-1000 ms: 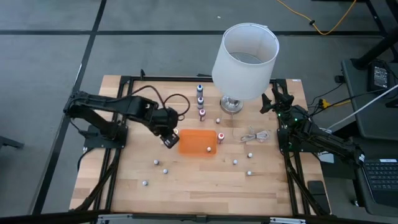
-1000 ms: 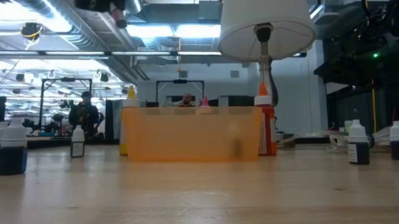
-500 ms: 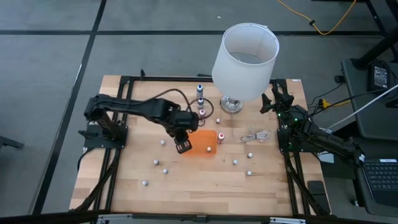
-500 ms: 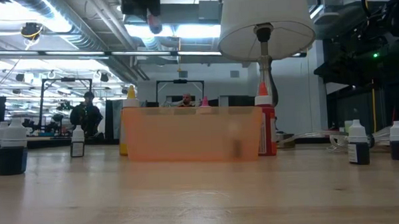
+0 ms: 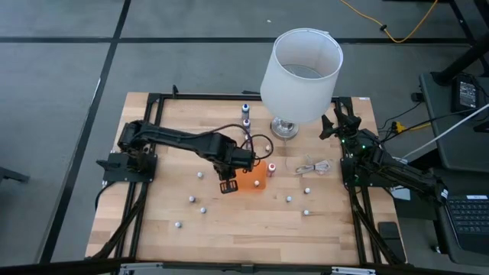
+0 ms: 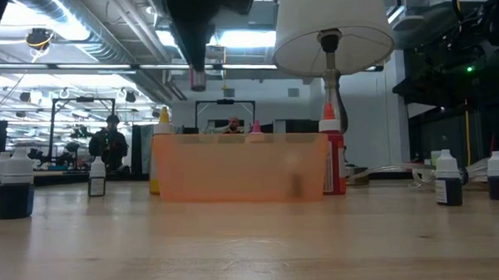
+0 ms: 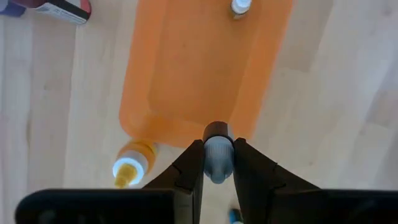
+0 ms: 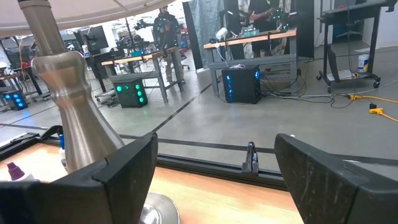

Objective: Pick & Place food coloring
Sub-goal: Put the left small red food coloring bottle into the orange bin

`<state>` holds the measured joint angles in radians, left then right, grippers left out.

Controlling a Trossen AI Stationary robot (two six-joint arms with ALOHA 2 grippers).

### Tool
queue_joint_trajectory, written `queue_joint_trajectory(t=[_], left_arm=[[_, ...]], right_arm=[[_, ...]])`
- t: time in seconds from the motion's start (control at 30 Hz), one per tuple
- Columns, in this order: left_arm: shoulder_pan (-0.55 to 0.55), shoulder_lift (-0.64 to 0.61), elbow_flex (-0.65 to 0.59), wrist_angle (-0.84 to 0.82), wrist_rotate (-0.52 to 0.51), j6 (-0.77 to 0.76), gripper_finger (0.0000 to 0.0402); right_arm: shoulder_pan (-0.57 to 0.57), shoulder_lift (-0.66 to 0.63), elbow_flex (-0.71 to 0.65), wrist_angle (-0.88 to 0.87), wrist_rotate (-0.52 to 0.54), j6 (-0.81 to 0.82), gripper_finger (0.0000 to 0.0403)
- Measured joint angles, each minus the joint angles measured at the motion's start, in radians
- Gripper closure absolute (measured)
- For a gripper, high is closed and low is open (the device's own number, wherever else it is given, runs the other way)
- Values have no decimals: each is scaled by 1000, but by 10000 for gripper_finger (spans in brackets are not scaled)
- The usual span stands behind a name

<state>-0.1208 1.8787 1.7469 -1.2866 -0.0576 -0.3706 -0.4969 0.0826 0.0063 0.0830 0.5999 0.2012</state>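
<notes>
A small food coloring bottle [image 7: 217,158] with a dark cap is clamped between the fingers of the left gripper [image 7: 217,163], which are closed tight on its cap; the bottle is held clear of the table, above the near edge of the orange tray [image 7: 205,68]. In the low view the same bottle [image 6: 197,78] hangs under the dark gripper, well above the tray's rim [image 6: 240,165]. In the high view the left gripper [image 5: 229,183] sits over the left end of the tray [image 5: 256,181], the arm reaching in from the table's left side. One bottle with a pale cap [image 7: 239,6] stands inside the tray near its far end. A yellow bottle [image 7: 129,167] stands on the wood just beside the tray's corner, outside it, and a red bottle [image 5: 270,167] stands just beside the tray's right end. Other bottles are scattered on the wooden table [image 5: 229,221]: several pale caps toward the front edge [image 5: 192,200], and a short row of blue and purple ones [image 5: 246,114] near the lamp [image 5: 300,69]. A coiled white cable [image 5: 313,166] lies to the right of the tray. The right gripper [image 5: 334,126] waits at the table's right rear corner, beside the lamp base [image 8: 74,124], its fingers [image 8: 323,180] spread wide and holding nothing.
</notes>
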Motion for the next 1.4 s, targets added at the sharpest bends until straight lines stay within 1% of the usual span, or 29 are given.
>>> queue_joint_trajectory(t=[0.1,0.17,0.3,0.47,0.7,0.77,1.1,1.4], left_arm=[[-8,9,-38,13,-43,0,340],[-12,5,-65,47,-54,2,340],[-18,7,-118,81,-50,14,340],[-24,6,-178,161,-49,46,340],[-24,34,-230,217,-33,72,340],[-24,50,-233,247,-25,79,341],[-28,123,-236,245,-29,105,341],[-26,132,-236,247,-34,105,341]], right_arm=[[0,0,0,0,0,0,79],[0,0,0,0,0,0,79],[0,0,0,0,0,0,79],[0,0,0,0,0,0,79],[0,0,0,0,0,0,79],[0,0,0,0,0,0,79],[0,0,0,0,0,0,79],[0,0,0,0,0,0,79]])
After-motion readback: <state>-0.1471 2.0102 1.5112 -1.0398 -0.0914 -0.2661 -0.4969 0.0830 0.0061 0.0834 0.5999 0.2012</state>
